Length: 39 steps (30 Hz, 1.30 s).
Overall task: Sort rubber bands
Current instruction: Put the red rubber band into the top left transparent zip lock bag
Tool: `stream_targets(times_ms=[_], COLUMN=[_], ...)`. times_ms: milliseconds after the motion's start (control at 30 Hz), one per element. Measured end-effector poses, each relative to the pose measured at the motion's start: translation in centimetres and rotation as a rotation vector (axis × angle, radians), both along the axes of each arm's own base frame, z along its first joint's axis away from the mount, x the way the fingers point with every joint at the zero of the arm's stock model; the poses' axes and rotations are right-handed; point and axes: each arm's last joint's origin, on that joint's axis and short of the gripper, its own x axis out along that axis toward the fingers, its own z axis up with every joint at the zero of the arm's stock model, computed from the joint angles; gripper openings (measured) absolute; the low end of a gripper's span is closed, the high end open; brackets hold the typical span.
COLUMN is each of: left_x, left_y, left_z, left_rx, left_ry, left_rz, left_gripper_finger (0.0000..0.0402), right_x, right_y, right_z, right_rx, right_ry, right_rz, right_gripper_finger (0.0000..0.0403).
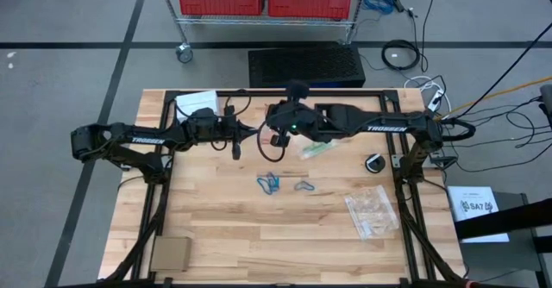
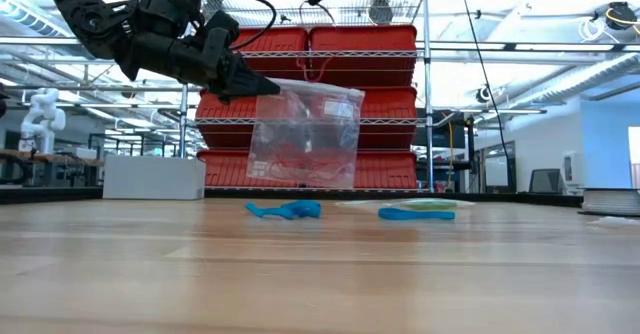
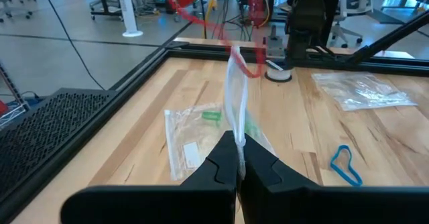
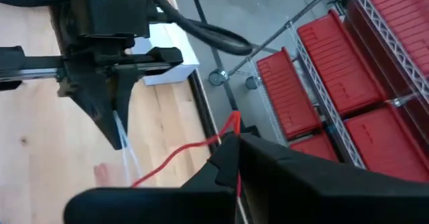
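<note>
Left gripper (image 2: 262,86) pinches clear bag (image 2: 305,134) above table; right gripper (image 4: 231,158) pinches, it seems, red band (image 4: 175,155). You see blue bands (image 1: 269,184) on wood.

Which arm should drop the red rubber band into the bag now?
Probably the right. Its gripper already pinches the red rubber band beside the clear bag, which the left gripper holds up above the table, so the left is occupied.
</note>
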Motion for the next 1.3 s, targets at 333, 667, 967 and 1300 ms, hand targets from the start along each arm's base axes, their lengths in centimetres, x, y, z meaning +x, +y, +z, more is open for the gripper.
stream_targets(times_ms=[333,667,967,1300], left_x=[0.00,0.01,0.01,0.01], left_y=[0.00,-0.06,-0.07,-0.07], left_z=[0.00,0.00,0.00,0.00], left_rx=[0.000,-0.004,-0.004,-0.004], left_ry=[0.000,-0.002,-0.002,-0.002], left_rz=[0.000,-0.022,-0.023,-0.023], left_gripper_finger=[0.0002,0.0002,0.0002,0.0002], right_x=[-0.06,0.05,0.06,-0.15], right_y=[-0.03,-0.33,-0.65,-0.55], right_z=[0.44,0.63,0.67,0.26], right_rx=[-0.049,-0.087,-0.094,-0.074], right_ry=[0.036,0.046,0.050,0.099], right_rz=[0.036,0.054,0.055,0.085], right_gripper_finger=[0.0000,0.0000,0.0000,0.0000])
